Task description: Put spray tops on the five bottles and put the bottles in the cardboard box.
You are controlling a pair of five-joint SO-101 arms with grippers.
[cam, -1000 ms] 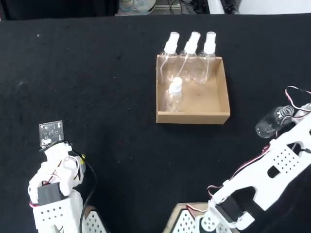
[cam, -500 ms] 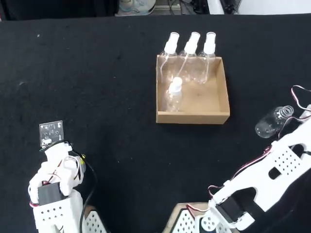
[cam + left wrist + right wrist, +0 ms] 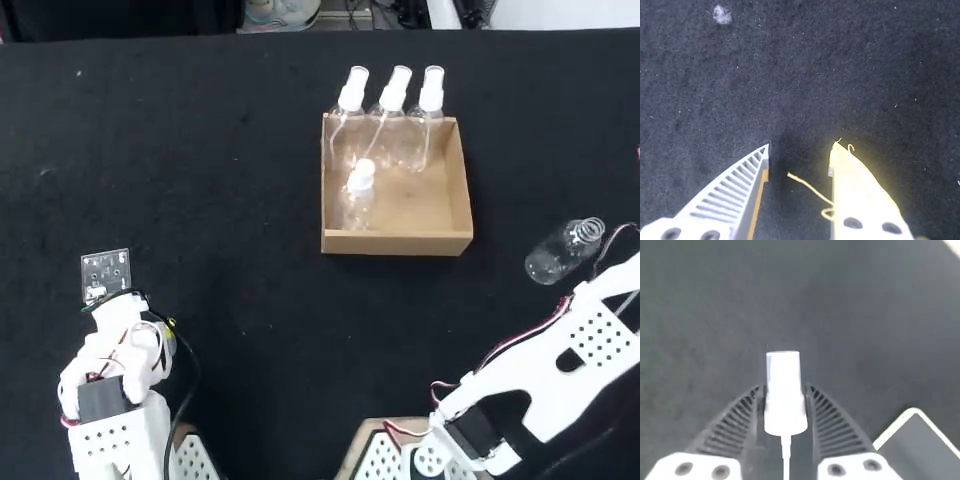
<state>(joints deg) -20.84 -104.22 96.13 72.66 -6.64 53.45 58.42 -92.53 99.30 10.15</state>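
Now we see the right gripper point(image 3: 784, 389) clamped on a white spray top point(image 3: 784, 371), while the left gripper point(image 3: 799, 146) hangs with jaws apart above the black table point(image 3: 840, 60). Four topped bottles point(image 3: 356, 200) sit in the box point(image 3: 396, 242). A fifth, topless bottle point(image 3: 562, 252) lies on its side near the box.

High camera: fixed overhead, looking down on the black table point(image 3: 200, 150), my arm bases at its near edge. Wrist cameras ride behind my left gripper point(image 3: 800, 146) and right gripper point(image 3: 784, 388), aimed along them onto that table, the right past its clamped spray top point(image 3: 784, 371). Shared: table surface.
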